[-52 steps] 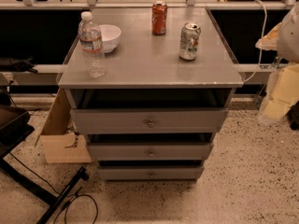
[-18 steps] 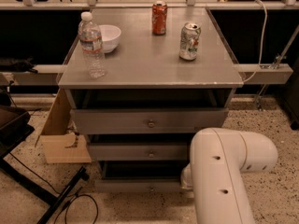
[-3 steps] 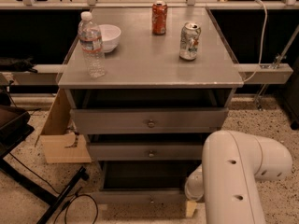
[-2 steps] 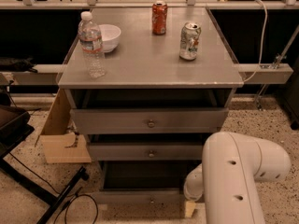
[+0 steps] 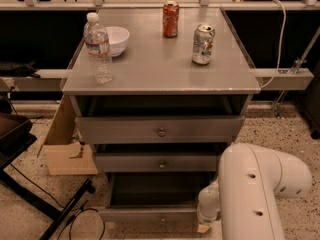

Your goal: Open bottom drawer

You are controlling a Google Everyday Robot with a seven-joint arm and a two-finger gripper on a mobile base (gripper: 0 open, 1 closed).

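On the cabinet top (image 5: 150, 71) the bottle (image 5: 98, 49) stands at 9 o'clock, the bowl (image 5: 116, 39) at 10, the far can (image 5: 170, 19) at 12, the near can (image 5: 203, 44) at 2; below, the gripper (image 5: 203, 227) is at 5 o'clock, just beside the right end of the bottom drawer (image 5: 145, 214).

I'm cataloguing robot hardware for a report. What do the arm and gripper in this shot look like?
The arm is a bulky, rounded white shell with a few small dark recessed holes; no cables or markings show. The gripper, low by the right end of the bottom drawer, shows only a white rounded wrist piece and a small tan tip.
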